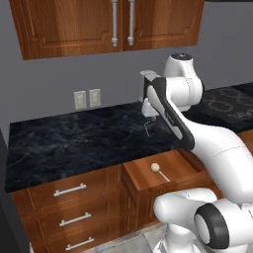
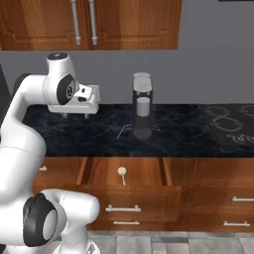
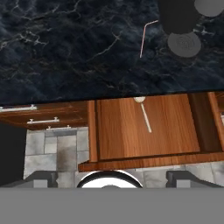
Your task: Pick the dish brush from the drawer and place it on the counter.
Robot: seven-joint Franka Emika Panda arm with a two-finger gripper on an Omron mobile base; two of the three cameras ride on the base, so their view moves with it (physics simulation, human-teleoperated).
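Note:
The dish brush [image 1: 159, 171] [image 2: 122, 173] lies loose in the pulled-out drawer [image 1: 143, 182] [image 2: 146, 173], its round cream head toward the counter and its thin handle pointing out. In the hand view the brush [image 3: 145, 116] sits near the drawer's [image 3: 118, 131] middle, with its head partly under the counter's edge. My gripper [image 1: 147, 116] [image 2: 75, 115] [image 3: 111, 177] hangs open and empty in front of the black marbled counter [image 1: 74, 138] [image 2: 173, 131] [image 3: 65, 43], higher than the drawer. Its fingertips [image 3: 41, 177] stand wide apart.
A tall grey appliance [image 2: 142, 106] stands on the counter behind the drawer, a thin bent wire [image 2: 124, 130] [image 3: 146, 37] beside it. The patterned stovetop [image 1: 232, 104] [image 2: 230, 124] lies to the right. Narrow drawers with silver handles [image 1: 69, 190] flank the open drawer. Wall cabinets [image 1: 108, 24] hang overhead.

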